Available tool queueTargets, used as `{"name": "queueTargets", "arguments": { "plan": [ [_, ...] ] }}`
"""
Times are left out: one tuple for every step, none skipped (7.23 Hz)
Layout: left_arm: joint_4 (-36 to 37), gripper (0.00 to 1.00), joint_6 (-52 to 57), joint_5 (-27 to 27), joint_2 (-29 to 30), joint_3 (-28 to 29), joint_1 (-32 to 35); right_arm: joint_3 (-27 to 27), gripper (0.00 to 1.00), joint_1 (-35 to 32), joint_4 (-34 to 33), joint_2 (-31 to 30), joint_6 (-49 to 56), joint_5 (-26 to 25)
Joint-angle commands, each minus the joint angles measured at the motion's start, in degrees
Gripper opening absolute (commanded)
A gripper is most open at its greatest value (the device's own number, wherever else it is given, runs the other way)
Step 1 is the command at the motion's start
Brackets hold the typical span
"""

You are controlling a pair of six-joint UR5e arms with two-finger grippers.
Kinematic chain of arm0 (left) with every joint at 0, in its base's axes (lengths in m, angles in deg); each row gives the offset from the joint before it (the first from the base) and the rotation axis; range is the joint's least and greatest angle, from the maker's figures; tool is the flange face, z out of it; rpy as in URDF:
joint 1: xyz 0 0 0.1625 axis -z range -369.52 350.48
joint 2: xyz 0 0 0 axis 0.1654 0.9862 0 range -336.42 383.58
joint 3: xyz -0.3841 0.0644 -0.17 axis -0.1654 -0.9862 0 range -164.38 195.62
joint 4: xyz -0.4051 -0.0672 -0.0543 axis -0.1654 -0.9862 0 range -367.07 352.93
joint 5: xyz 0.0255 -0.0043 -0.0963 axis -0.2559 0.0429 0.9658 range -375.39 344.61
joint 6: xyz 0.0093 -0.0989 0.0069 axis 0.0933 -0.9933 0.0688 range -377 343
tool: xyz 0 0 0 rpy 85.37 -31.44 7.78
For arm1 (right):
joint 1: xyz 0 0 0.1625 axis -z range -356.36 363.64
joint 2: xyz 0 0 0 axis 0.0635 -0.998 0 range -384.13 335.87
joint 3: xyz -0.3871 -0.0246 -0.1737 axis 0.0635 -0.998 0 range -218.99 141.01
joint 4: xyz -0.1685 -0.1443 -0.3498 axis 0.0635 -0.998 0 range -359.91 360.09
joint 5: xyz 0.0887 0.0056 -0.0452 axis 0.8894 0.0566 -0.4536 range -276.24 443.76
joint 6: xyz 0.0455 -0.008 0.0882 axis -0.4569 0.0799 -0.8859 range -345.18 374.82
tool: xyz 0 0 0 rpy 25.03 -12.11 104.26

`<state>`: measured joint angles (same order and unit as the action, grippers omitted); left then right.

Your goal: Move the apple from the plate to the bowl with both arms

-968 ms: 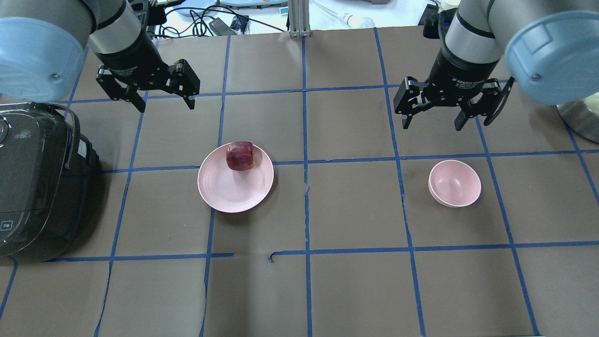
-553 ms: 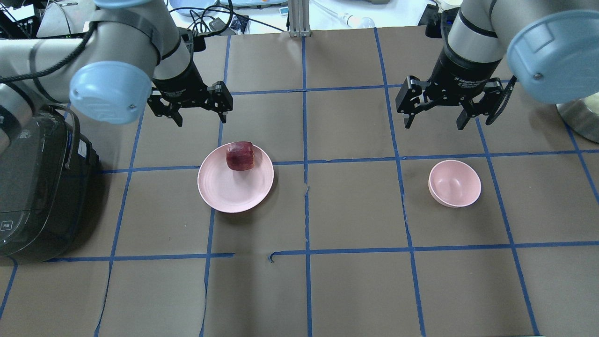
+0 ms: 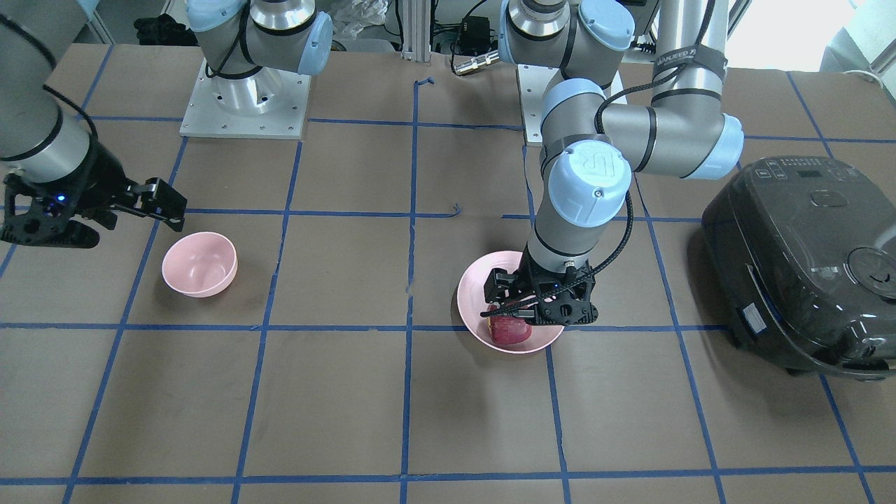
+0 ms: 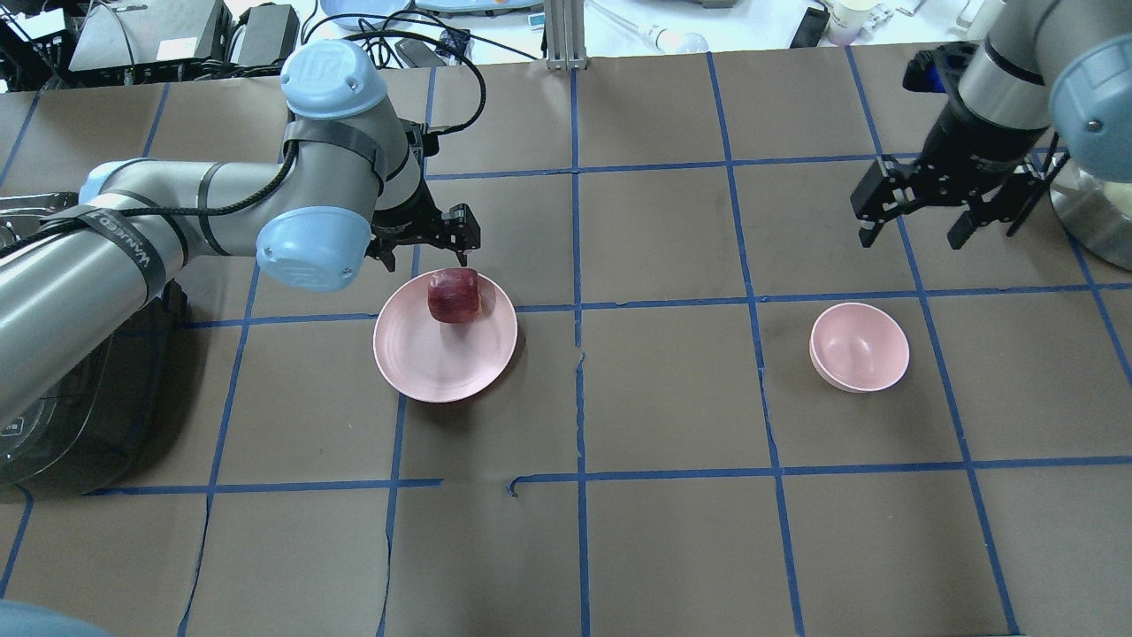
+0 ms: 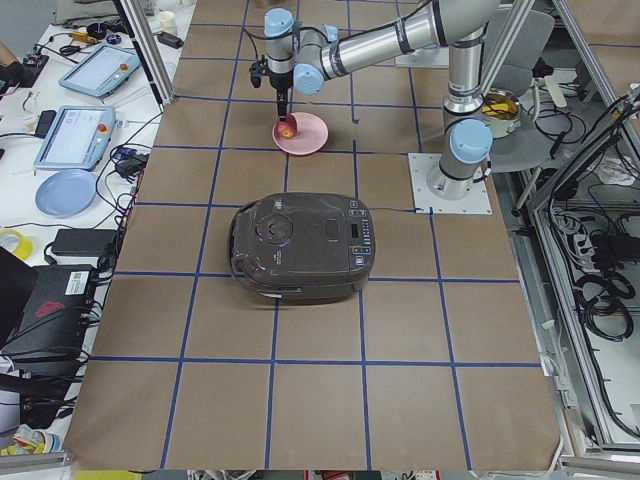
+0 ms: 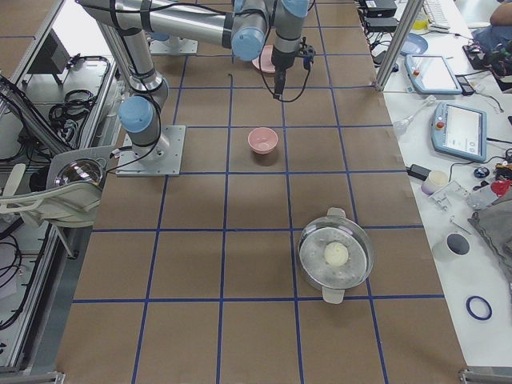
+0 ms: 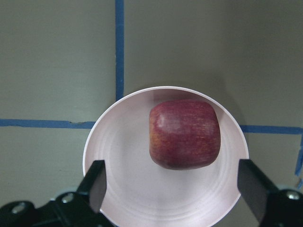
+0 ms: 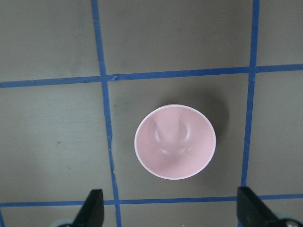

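1. Step in hand: approach for the pick. My left claw (image 7: 173, 187) hangs low over the plate (image 7: 118, 156), fingers spread wide, nothing btwn the pads.
2. The apple (image 7: 184, 135) sits on the plate, toward the rim farthest from my base. It's untouched, and in the wrist cam it looks a bit ahead of my finger line.
3. My right claw (image 4: 913, 232) is also spread and empty. It hangs above the table near the bowl (image 8: 189, 156), which has nothing in it and is well apart from the plate.
4. Next, I reckon: nudge fwd so the apple centres btwn the fingers, drop lower, close on its flatter sides. The plate rim is close, so a fingertip could catch it.
5. After that: lift, pass to the right claw, then the bowl. It's about twice as wide as the apple, but the drop still needs centring.
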<state>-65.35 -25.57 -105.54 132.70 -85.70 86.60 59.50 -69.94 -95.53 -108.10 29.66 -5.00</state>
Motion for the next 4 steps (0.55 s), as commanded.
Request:
{"name": "queueTargets", "arguments": {
  "plan": [
    [2.03, 0.98, -0.05, -0.29, 3.36, -0.54, 0.99, 6.34, 1.00, 6.24, -11.46, 6.34, 8.71, 0.34],
    [2.90, 0.98, -0.05, -0.20, 4.07, -0.72, 1.17, 9.06, 1.00, 6.34, -14.30, 7.58, 8.81, 0.34],
    [4.39, 0.98, 0.13, -0.20, 4.78, -1.33, 1.26, 11.09, 1.00, 6.34, -17.38, 9.77, 8.55, 0.52],
    [6.40, 0.97, -0.05, -0.03, 5.65, -2.29, 1.26, 12.24, 1.00, 6.34, -17.58, 10.84, 8.72, 0.52]
  ]
}}
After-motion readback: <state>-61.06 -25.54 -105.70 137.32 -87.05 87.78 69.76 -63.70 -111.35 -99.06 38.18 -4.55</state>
